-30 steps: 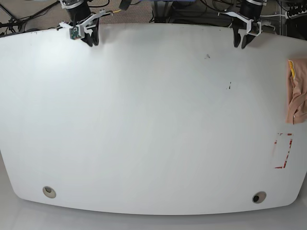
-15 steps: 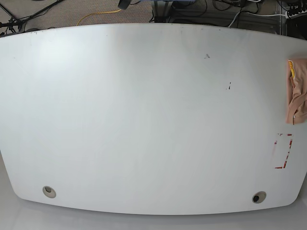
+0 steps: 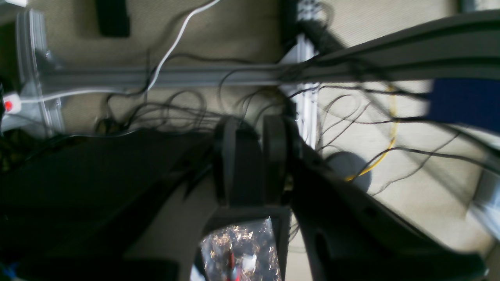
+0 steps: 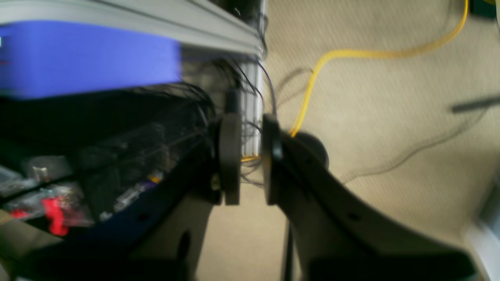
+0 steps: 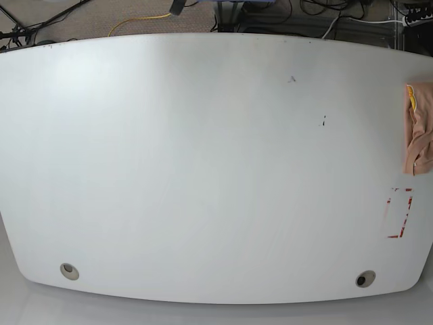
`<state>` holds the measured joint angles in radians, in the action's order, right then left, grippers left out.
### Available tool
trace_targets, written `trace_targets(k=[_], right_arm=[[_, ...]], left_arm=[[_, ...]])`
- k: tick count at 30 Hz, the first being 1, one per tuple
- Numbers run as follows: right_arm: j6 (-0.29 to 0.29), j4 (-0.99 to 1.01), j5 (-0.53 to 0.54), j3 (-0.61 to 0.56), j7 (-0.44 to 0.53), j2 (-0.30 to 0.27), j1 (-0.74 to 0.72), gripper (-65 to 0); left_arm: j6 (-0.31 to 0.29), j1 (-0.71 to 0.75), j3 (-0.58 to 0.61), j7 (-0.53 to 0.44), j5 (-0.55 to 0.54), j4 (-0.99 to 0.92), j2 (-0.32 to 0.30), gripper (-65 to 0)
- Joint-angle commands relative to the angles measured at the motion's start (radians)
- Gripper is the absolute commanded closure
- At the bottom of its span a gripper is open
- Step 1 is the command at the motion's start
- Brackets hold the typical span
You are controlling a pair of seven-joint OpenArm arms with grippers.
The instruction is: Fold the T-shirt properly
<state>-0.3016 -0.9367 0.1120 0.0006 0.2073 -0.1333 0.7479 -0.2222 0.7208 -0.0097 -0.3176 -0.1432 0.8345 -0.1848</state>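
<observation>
T-shirt [image 5: 419, 128]: we see a peach bunch at the far right edge of the table [image 5: 203, 169], partly cut off by the base view. A yellow bit shows at its upper left corner. It looks folded or bunched into a narrow strip; we cannot tell which.

Landmark: a red-marked rectangle [image 5: 399, 213] on the table. The T-shirt lies just above it in the base view, near but apart.

Handling: we judge it light, soft and limp, with no stiffness, so it will sag and drape when lifted. Not fragile. Cotton on a smooth table will slide if dragged.

Where to grip: we would pinch fabric edges, at shoulder seams or hem corners, one per arm. Those edges are not readable from here.

Left pincer [image 3: 256, 164]: seen in the left wrist view only. Jaws stand nearly together with a thin gap, nothing between them. It hangs off the table over carpet and a cable tangle [image 3: 250, 105].

Right pincer [image 4: 247, 156]: right wrist view only. Jaws are narrow with a clear slit and grasp nothing. A yellow cable [image 4: 351, 54] and carpet lie behind it.

Relation: both pincers are out of the base view and well apart from the T-shirt, with no contact. Neither wrist view shows any cloth.

Progress: both arms are still moving; fold quality is not checkable.
</observation>
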Motion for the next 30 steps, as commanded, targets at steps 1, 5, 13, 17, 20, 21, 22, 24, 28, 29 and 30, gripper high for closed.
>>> trace_targets(k=[1,5,13,17,20,21,22,24,28,29,30], right_arm=[[0.002,0.089,0.007,0.005,0.028,-0.009,-0.044,-8.7],[0.003,0.187,0.007,0.005,0.028,-0.007,-0.126,-8.7],[0.003,0.394,0.008,0.009,0.027,-0.007,-0.279,-9.2],[0.005,0.436,0.008,0.009,0.014,-0.007,-0.321,-9.4],[0.006,0.443,0.010,0.009,-0.027,-0.007,-0.351,-9.4],[0.012,0.443,0.010,0.009,-0.035,-0.007,-0.357,-9.4],[0.023,0.443,0.010,0.009,-0.042,-0.007,-0.365,-9.4],[0.052,0.443,0.010,0.009,-0.049,-0.007,-0.379,-9.4],[0.088,0.445,0.008,0.009,-0.087,-0.007,-0.397,-9.4],[0.088,0.445,0.008,0.009,-0.099,-0.007,-0.405,-9.4],[0.086,0.445,0.008,0.009,-0.107,-0.007,-0.410,-9.4]], left_arm=[[-0.007,-0.042,0.006,-0.016,0.000,-0.090,0.003,-10.4],[-0.007,-0.162,0.007,-0.016,0.001,-0.275,0.005,-10.6],[-0.004,-0.404,0.032,-0.015,0.052,-0.613,0.005,-10.6],[0.048,-0.481,0.032,-0.010,0.078,-0.705,0.006,-10.6],[0.083,-0.519,0.032,0.027,0.104,-0.728,0.008,-10.6],[0.083,-0.531,0.032,0.042,0.110,-0.729,0.011,-10.6],[0.083,-0.542,0.032,0.062,0.113,-0.728,0.020,-10.6],[0.083,-0.550,0.032,0.093,0.118,-0.726,0.031,-10.6],[0.085,-0.577,0.032,0.134,0.118,-0.726,0.035,-10.6],[0.085,-0.582,0.032,0.142,0.118,-0.726,0.037,-10.6],[0.085,-0.585,0.032,0.146,0.118,-0.726,0.037,-10.6]])
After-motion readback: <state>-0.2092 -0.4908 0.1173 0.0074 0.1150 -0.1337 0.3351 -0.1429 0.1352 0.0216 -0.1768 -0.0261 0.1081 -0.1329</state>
